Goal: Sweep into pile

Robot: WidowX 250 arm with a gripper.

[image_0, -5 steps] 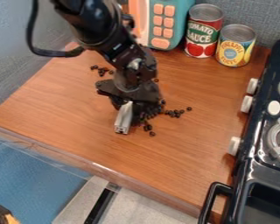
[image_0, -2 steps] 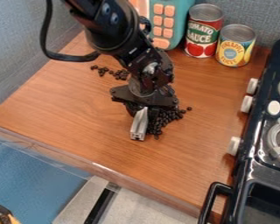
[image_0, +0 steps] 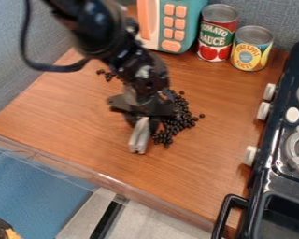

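You're seeing the black arm swinging back towards the left of the camera view, after pushing right a moment ago. Your hand is drawing off a little from the beans with it, and is grasping what looks like a grey metal bar, which is slanting down to the bench. That retreat is uncovering more of the main cluster of dark beans, now showing as a long band just right of the hand. So the last push is probably paying off, but you're likely needing another stroke to round that band into a pile. A small group of stray beans is lying well apart, up and left beside the arm; you're probably having to bring the bar round behind it and sweep it in. One lone bean is sitting just off the band's right edge, and a hard push that way could be scattering more.

Around you, the wood-look bench is running back to a grey wall, with the black toy stove flanking its right side. At the back, a teal and orange toy is standing beside the taller can, with the shorter can next to that.
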